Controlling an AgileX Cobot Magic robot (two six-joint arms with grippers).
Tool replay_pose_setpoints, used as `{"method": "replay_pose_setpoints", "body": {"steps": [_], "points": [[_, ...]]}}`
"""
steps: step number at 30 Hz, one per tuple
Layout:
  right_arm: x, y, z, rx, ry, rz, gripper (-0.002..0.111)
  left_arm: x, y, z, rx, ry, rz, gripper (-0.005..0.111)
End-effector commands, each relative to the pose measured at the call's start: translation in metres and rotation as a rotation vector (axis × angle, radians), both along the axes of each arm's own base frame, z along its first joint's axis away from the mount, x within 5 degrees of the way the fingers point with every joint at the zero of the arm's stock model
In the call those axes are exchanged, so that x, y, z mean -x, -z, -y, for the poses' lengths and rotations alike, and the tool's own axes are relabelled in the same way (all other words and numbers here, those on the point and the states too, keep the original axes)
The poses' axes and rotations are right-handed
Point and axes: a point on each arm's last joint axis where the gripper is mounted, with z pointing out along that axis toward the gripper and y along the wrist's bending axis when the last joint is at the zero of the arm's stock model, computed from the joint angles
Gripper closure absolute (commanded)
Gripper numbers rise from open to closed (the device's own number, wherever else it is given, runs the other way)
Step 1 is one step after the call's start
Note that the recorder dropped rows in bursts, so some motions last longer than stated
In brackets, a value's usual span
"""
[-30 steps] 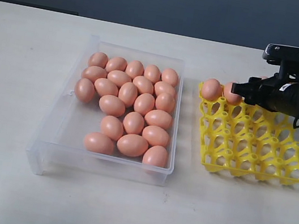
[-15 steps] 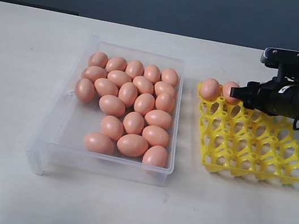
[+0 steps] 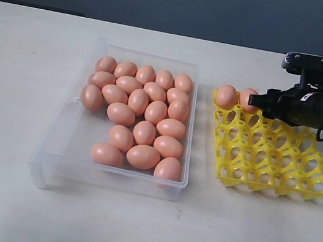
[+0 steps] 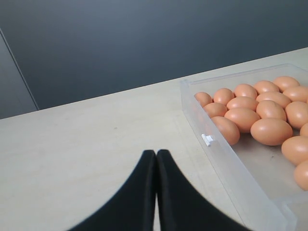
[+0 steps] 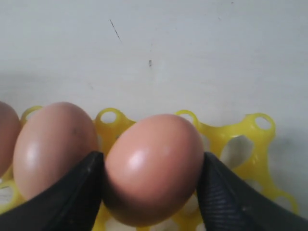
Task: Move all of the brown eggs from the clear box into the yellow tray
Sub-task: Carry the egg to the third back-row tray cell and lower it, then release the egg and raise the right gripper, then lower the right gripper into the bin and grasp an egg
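Observation:
Several brown eggs (image 3: 145, 132) (image 4: 271, 131) lie in the clear box (image 3: 50, 158) (image 4: 231, 168). The yellow tray (image 3: 279, 159) (image 5: 240, 139) sits to the right of the box, with two eggs (image 3: 226, 96) showing in its far row. My right gripper (image 3: 263, 101) (image 5: 151, 159) is over that row, its fingers pressed on both sides of one brown egg (image 5: 154, 168) above a cup next to a seated egg (image 5: 53, 149). In the exterior view the gripper mostly hides the held egg. My left gripper (image 4: 156, 153) is shut and empty over bare table beside the box. It does not show in the exterior view.
The box and tray rest on a pale tabletop (image 3: 20, 72) with a dark wall behind. Most of the tray's cups stand open nearer the front. A narrow strip of table separates the box's right wall from the tray.
My right gripper has sunk slightly toward the tray's far row with the egg in it, then held still. The eggs in the box have not moved.

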Motion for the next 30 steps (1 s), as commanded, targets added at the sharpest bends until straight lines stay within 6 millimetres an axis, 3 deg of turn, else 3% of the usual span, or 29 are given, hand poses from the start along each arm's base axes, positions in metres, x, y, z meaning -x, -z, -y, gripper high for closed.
{"method": "replay_pose_setpoints", "body": {"steps": [1, 9, 14, 17, 23, 26, 30], "points": [[0.001, 0.0, 0.001, -0.002, 0.0, -0.026, 0.042, 0.0, -0.002, 0.0, 0.004, 0.001, 0.016, 0.106], [0.001, -0.008, 0.001, -0.01, 0.006, -0.003, 0.041, 0.0, -0.002, 0.0, 0.004, 0.001, 0.016, 0.106], [0.004, -0.043, -0.002, -0.04, 0.008, 0.078, 0.041, 0.0, -0.002, 0.0, 0.004, 0.001, 0.016, 0.106], [0.011, -0.067, -0.018, -0.061, -0.052, 0.073, 0.041, 0.0, -0.002, 0.0, 0.004, 0.001, 0.016, 0.106], [0.018, -0.1, -0.091, -0.061, -0.332, -0.111, 0.045, 0.0, -0.002, 0.0, 0.004, 0.001, 0.016, 0.106], [0.022, -0.107, -0.134, -0.039, -0.481, -0.14, 0.045, 0.0, -0.002, 0.0, 0.004, 0.001, 0.016, 0.106], [0.025, -0.106, -0.168, -0.034, -0.58, -0.25, 0.045, 0.0, -0.002, 0.0, 0.004, 0.001, 0.016, 0.106]]}}
